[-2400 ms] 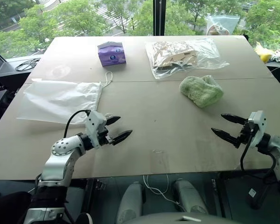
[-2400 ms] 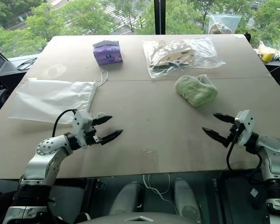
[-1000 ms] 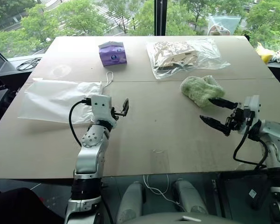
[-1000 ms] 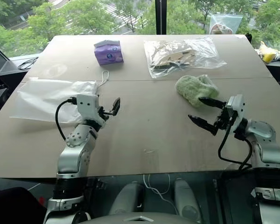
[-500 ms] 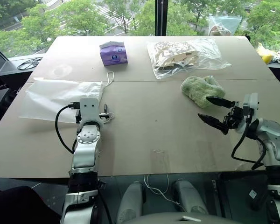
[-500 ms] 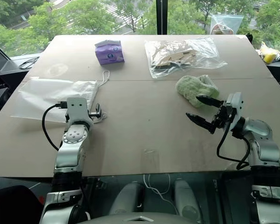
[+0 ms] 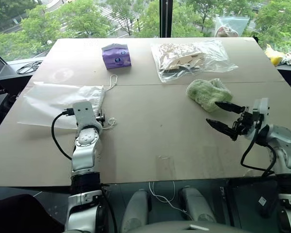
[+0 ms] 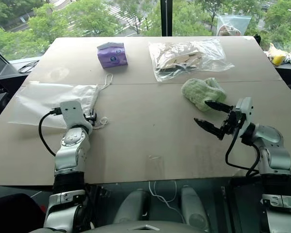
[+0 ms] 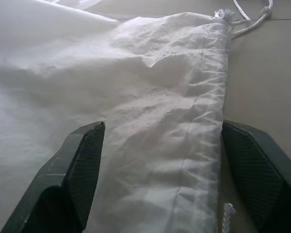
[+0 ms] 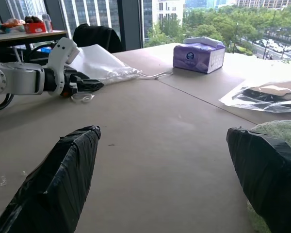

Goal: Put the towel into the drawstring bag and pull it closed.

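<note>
The left tool (image 9: 160,160) straddles the drawstring bag's (image 9: 150,97) gathered edge, fingers apart, seemingly not gripping. The right tool (image 7: 223,118) gapes empty beside the towel (image 7: 206,92) on the counter (image 7: 155,131).

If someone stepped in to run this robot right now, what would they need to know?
Left gripper: jaws apart, straddling the gathered mouth of the drawstring bag, not clamped on it.
Right gripper: open, empty, beside the towel.
The bag lies flat on the table's left side, cords loose. The towel lies on the right side, outside the bag.
Done: nothing yet.
Left: grip the bag mouth, put the towel in, pull the cords.
</note>
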`<move>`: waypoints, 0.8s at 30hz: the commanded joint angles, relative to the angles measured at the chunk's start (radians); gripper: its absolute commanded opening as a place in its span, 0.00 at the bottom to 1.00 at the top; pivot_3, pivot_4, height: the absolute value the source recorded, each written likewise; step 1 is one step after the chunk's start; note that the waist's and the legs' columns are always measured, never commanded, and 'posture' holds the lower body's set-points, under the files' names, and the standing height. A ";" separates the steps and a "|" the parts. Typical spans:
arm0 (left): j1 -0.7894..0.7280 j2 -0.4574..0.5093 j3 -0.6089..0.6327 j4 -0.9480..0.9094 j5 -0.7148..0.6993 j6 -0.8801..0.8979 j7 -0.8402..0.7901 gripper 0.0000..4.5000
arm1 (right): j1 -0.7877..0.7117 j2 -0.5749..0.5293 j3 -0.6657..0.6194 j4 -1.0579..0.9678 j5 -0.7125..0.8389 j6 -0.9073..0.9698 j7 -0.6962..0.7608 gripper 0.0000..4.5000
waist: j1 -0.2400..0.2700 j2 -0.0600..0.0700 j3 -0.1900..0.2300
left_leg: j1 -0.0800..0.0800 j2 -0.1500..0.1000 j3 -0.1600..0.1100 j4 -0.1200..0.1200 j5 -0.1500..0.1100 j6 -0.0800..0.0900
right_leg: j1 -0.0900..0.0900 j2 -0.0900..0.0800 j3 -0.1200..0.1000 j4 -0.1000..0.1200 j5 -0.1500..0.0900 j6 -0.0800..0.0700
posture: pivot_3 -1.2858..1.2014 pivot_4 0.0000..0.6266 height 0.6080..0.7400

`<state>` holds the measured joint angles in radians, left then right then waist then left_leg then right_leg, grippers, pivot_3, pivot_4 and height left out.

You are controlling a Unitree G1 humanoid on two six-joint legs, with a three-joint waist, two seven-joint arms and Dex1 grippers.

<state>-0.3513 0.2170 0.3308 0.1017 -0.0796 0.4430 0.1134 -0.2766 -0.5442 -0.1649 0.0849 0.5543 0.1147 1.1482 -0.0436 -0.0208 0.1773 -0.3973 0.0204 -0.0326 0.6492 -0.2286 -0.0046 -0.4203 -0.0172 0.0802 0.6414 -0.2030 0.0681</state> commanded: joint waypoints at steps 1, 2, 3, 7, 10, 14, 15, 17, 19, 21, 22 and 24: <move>0.019 0.002 0.030 0.042 -0.013 0.021 0.018 0.31 | 0.006 -0.004 -0.028 -0.027 0.006 -0.029 -0.007 1.00 | -0.001 0.000 0.000 | 0.000 0.000 0.000 0.000 0.000 0.000 | 0.000 0.000 0.000 0.000 0.000 0.000 | 0.52 0.24 1.00; 0.019 0.004 0.029 0.042 -0.013 0.020 0.019 0.22 | 0.006 -0.004 -0.028 -0.026 0.007 -0.031 -0.008 1.00 | -0.001 0.001 0.000 | 0.001 0.000 0.000 0.000 0.000 0.000 | 0.000 0.000 0.000 0.000 0.000 0.000 | 0.52 0.24 1.00; 0.020 0.007 0.027 0.041 -0.011 0.019 0.017 0.12 | 0.008 -0.005 -0.029 -0.026 0.007 -0.032 -0.009 1.00 | -0.001 0.001 -0.001 | 0.001 0.000 0.000 0.000 0.000 0.000 | 0.001 0.000 0.000 0.000 0.000 0.000 | 0.52 0.24 1.00; 0.027 0.039 -0.017 0.046 0.024 -0.023 -0.003 0.01 | 0.011 -0.005 -0.030 -0.020 0.006 -0.038 -0.011 1.00 | -0.001 0.001 -0.001 | 0.001 0.000 0.000 0.000 0.000 0.000 | 0.001 0.000 0.000 0.000 0.000 0.000 | 0.52 0.24 1.00; 0.034 0.031 -0.014 0.038 0.002 -0.027 -0.007 0.01 | 0.013 -0.003 -0.029 -0.024 0.006 -0.039 -0.018 1.00 | 0.000 0.001 -0.001 | 0.001 0.000 0.000 0.000 0.000 0.000 | 0.001 0.000 0.000 0.000 0.000 0.000 | 0.52 0.24 1.00; 0.026 0.006 0.004 -0.018 -0.101 -0.044 -0.090 0.01 | 0.011 0.001 -0.026 -0.021 0.004 -0.043 -0.024 1.00 | 0.002 0.001 -0.001 | 0.001 0.000 0.000 0.000 0.000 0.000 | 0.001 0.000 0.000 0.000 0.000 0.000 | 0.52 0.24 1.00; 0.023 0.003 0.006 -0.040 -0.136 -0.055 -0.130 0.01 | 0.012 0.001 -0.026 -0.020 0.004 -0.045 -0.025 1.00 | 0.002 0.001 -0.001 | 0.001 0.000 0.000 0.000 0.000 0.000 | 0.001 0.000 0.000 0.000 0.000 0.000 | 0.52 0.24 1.00; 0.018 -0.003 0.013 -0.077 -0.216 -0.070 -0.224 0.01 | 0.011 0.002 -0.024 -0.017 0.003 -0.048 -0.025 1.00 | 0.004 0.000 0.000 | 0.000 0.000 0.000 0.000 0.000 0.000 | 0.000 0.000 0.000 0.000 0.000 0.000 | 0.52 0.24 1.00; 0.013 -0.007 0.028 -0.115 -0.333 -0.059 -0.344 0.01 | 0.006 0.003 -0.022 -0.011 0.001 -0.051 -0.026 1.00 | 0.007 0.000 0.000 | -0.001 0.000 -0.001 0.000 0.000 0.000 | 0.000 0.000 -0.001 0.000 -0.002 -0.003 | 0.52 0.24 1.00; 0.000 -0.012 0.065 -0.129 -0.443 -0.016 -0.398 0.01 | 0.002 0.005 -0.019 -0.011 -0.001 -0.052 -0.029 1.00 | 0.005 0.000 0.000 | -0.001 0.000 -0.001 0.000 0.000 0.000 | 0.000 0.000 -0.001 -0.001 -0.002 -0.004 | 0.52 0.24 1.00; -0.007 -0.011 0.084 -0.128 -0.493 0.012 -0.409 0.01 | 0.001 0.006 -0.019 -0.013 -0.002 -0.052 -0.031 1.00 | 0.004 0.000 0.000 | -0.001 0.000 0.000 0.000 0.000 0.000 | 0.000 0.000 -0.001 -0.001 -0.002 -0.004 | 0.52 0.24 1.00; -0.019 -0.005 0.117 -0.116 -0.587 0.083 -0.420 0.01 | 0.003 0.008 -0.019 -0.017 -0.004 -0.054 -0.036 1.00 | 0.000 0.000 0.000 | -0.001 0.000 -0.001 0.000 0.000 0.000 | 0.000 0.000 -0.001 -0.001 -0.002 -0.004 | 0.52 0.24 1.00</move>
<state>-0.3596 0.2034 0.4079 0.0137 -0.5815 0.4799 -0.2867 -0.2642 -0.5369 -0.1657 0.0878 0.5475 0.0803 1.1197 -0.0438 -0.0212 0.1775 -0.3980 0.0205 -0.0332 0.6495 -0.2285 -0.0047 -0.4199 -0.0171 0.0796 0.6410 -0.2050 0.0645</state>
